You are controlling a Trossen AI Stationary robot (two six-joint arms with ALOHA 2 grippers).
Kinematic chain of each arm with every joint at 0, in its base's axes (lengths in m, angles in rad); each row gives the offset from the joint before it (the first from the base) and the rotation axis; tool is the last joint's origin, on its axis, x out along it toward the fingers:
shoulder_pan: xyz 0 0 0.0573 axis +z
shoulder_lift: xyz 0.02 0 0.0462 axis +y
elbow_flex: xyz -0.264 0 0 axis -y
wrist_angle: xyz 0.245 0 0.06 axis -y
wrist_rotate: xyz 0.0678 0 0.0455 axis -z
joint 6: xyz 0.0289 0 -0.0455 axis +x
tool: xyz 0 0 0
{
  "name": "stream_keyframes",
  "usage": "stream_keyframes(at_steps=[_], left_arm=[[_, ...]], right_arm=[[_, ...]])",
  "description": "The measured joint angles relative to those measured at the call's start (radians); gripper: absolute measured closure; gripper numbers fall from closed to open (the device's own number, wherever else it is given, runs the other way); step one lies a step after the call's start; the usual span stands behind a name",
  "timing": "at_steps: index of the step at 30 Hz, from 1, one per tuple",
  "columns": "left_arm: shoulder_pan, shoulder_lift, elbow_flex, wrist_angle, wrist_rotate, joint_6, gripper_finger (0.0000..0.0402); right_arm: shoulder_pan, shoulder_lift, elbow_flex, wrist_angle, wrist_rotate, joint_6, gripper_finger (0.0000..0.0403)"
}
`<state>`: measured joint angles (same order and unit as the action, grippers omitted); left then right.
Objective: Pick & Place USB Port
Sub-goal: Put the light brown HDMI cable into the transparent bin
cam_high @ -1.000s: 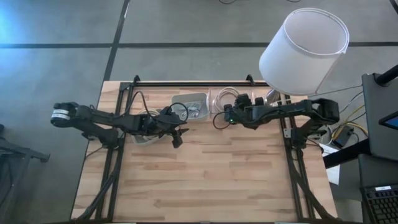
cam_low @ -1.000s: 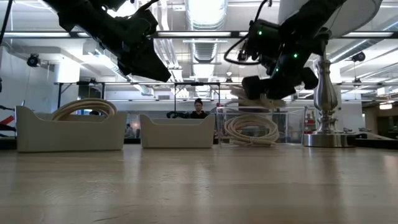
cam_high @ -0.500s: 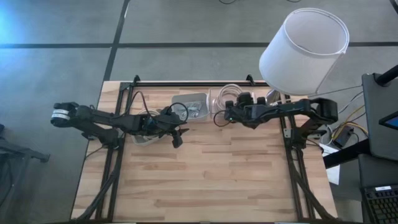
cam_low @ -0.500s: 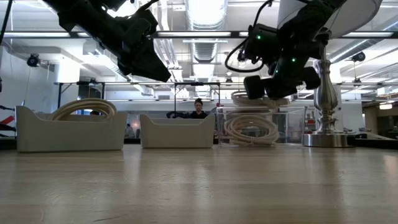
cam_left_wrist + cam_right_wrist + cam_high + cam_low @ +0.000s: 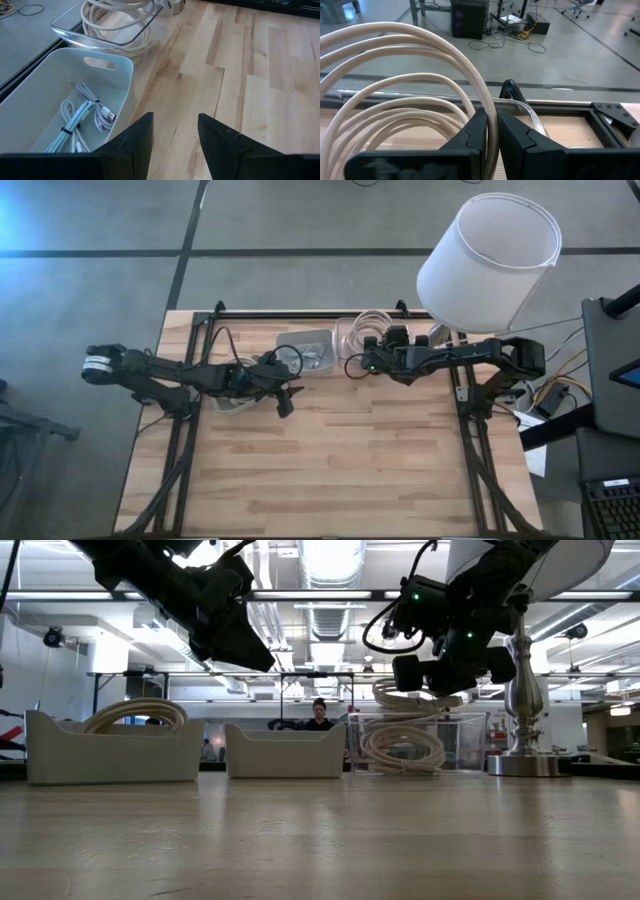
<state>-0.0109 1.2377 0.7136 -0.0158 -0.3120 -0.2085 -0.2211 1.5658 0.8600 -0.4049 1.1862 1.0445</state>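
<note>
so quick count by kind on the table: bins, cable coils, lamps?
White bins: 2, left bin and middle bin
Clear bins: 1, clear bin
Cream cable coils: 3, one in the left bin, one in the clear bin, one pinched by the right end effector over the clear bin
Lamps: 1
Total: 7

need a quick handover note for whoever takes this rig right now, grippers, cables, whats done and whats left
Right gripper: jaws shut on a loop of the cream cable coil, lifting it out of the clear bin at the table's far edge.
Left gripper: jaws open, empty, held above the table by the middle white bin.
Things: that middle bin holds bundled white USB cables; the leftmost white bin holds another cream coil.
Done: cable gripped and partly raised.
Left: the held coil is above the clear bin, with another coil lying in the bin; carry the held one and place it. The drop spot is not evident.
</note>
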Motion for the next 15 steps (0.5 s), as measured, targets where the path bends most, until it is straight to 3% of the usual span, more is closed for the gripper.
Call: stream_keyframes(at_steps=[11,15], left_arm=[[0.0,0.0,0.0,0.0,0.0,0.0,0.0243],[0.0,0.0,0.0,0.0,0.0,0.006,0.0243]], right_arm=[[0.0,0.008,-0.002,-0.002,-0.001,-0.004,0.0369],[-0.001,0.008,-0.002,-0.001,-0.069,-0.041,0.0369]])
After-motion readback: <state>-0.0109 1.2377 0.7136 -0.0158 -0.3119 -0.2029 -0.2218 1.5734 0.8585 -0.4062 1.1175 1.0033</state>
